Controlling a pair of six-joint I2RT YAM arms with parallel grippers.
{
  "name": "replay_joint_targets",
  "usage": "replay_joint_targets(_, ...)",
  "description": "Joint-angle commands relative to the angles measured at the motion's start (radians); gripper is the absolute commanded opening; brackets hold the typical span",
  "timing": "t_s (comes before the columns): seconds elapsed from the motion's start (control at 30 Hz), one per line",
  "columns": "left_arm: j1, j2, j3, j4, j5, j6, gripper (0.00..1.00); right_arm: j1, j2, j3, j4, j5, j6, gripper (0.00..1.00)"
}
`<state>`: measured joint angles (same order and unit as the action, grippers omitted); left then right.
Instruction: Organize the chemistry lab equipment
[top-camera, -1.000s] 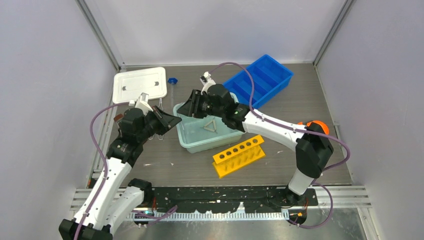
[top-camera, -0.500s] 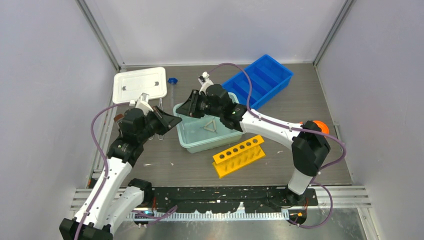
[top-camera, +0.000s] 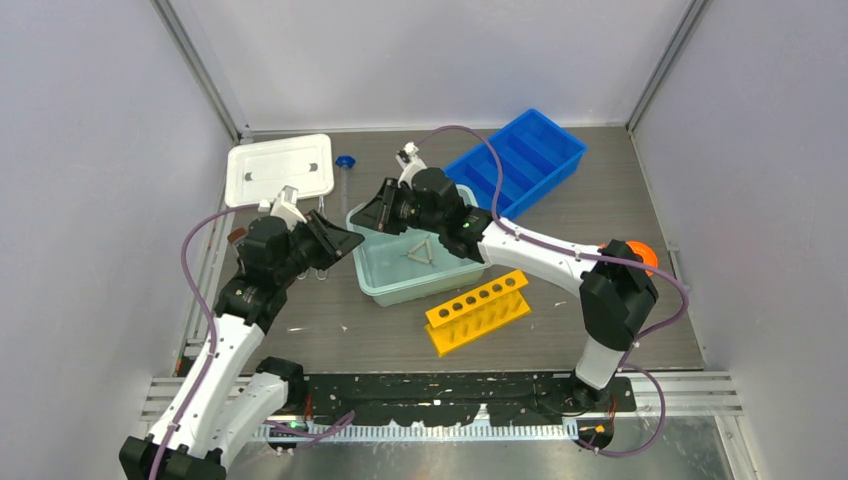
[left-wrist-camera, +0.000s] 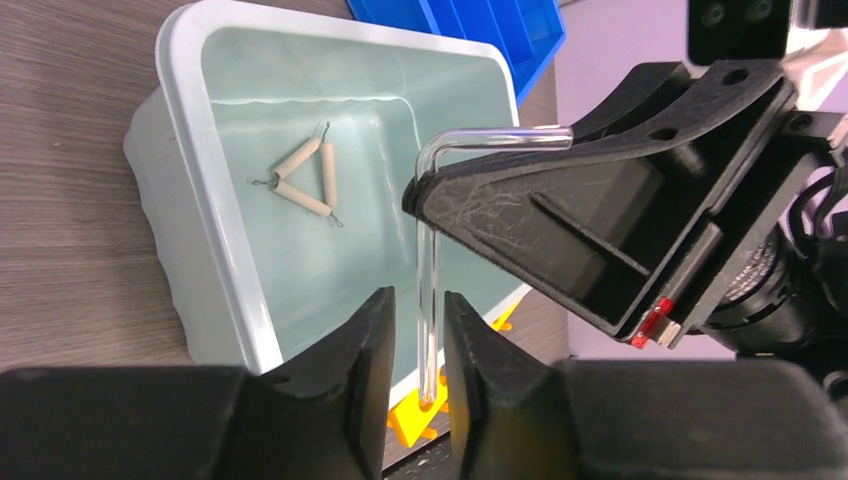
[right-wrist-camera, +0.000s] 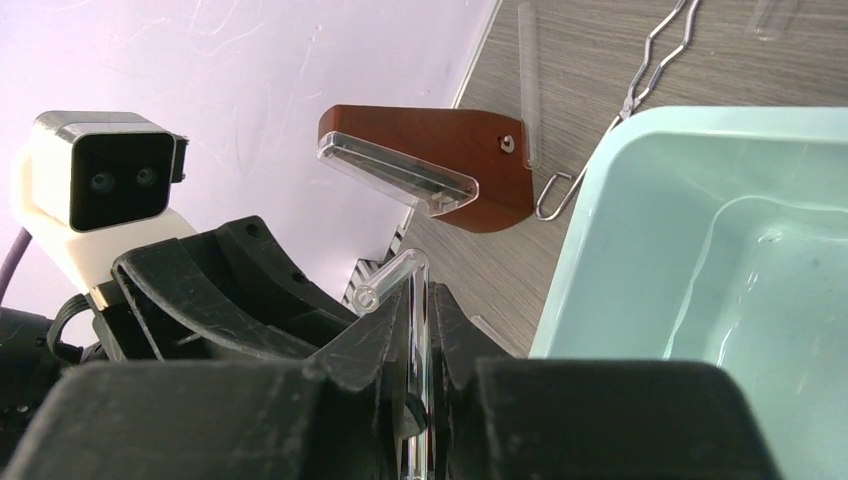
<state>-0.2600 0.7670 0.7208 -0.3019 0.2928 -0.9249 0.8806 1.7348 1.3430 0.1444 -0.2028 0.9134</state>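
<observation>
**Beside the teal tub (top-camera: 400, 290): bent glass tube (left-wrist-camera: 500, 134) in mid-air**

At the tub's rim nearest the left arm, the right gripper (right-wrist-camera: 418, 300) is clenched on the tube's bend. The left gripper (left-wrist-camera: 418, 298) has its jaws slightly apart around the tube's straight leg, with a thin gap on either side. A wire triangle (left-wrist-camera: 303, 198) lies flat on the tub's floor.

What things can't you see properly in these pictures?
- Top view: glass tube, too thin to spot between the left tool and right tool.
- Left wrist view: rack, mostly hidden behind the tub and left tool; tray, cut off by the top edge.
- Right wrist view: wire tongs, cut off by the top edge.
</observation>
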Motion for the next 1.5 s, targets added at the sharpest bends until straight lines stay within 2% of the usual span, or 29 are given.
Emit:
replay_joint_targets(0.0, -0.002, -0.015, 0.031, -0.017, 0.02, 0.051, 0.35, -0.007, -0.06, 0.013, 0.074, 0.025, -0.067, 0.03)
replay_joint_targets(0.2, -0.002, -0.039, 0.085, -0.079, 0.025, 0.088, 0.77, -0.088, -0.114, 0.01, 0.039, 0.031, -0.11, 0.03)
replay_joint_targets(0.33, -0.003, -0.049, 0.143, -0.15, 0.007, 0.162, 0.98, -0.184, -0.17, 0.024, -0.035, 0.033, -0.163, 0.03)
replay_joint_targets(0.43, -0.022, -0.059, 0.173, -0.196, -0.054, 0.26, 1.0, -0.255, -0.228, 0.037, -0.113, 0.059, -0.269, 0.03)
replay_joint_targets(0.57, -0.048, -0.062, 0.204, -0.284, -0.16, 0.439, 1.0, -0.349, -0.293, 0.033, -0.221, 0.148, -0.506, 0.03)
replay_joint_targets(0.73, -0.067, -0.086, 0.18, -0.316, -0.225, 0.501, 0.98, -0.451, -0.325, 0.021, -0.301, 0.363, -0.8, 0.05)
replay_joint_targets(0.83, -0.07, -0.086, 0.157, -0.333, -0.283, 0.514, 0.98, -0.504, -0.298, 0.024, -0.305, 0.433, -0.989, 0.05)
replay_joint_targets(1.03, -0.074, -0.08, 0.146, -0.361, -0.406, 0.55, 0.98, -0.565, -0.166, 0.069, -0.298, 0.484, -1.258, 0.06)
replay_joint_targets(1.47, -0.081, -0.053, 0.165, -0.394, -0.464, 0.572, 0.98, -0.65, 0.216, 0.336, -0.404, 0.533, -1.556, 0.1)
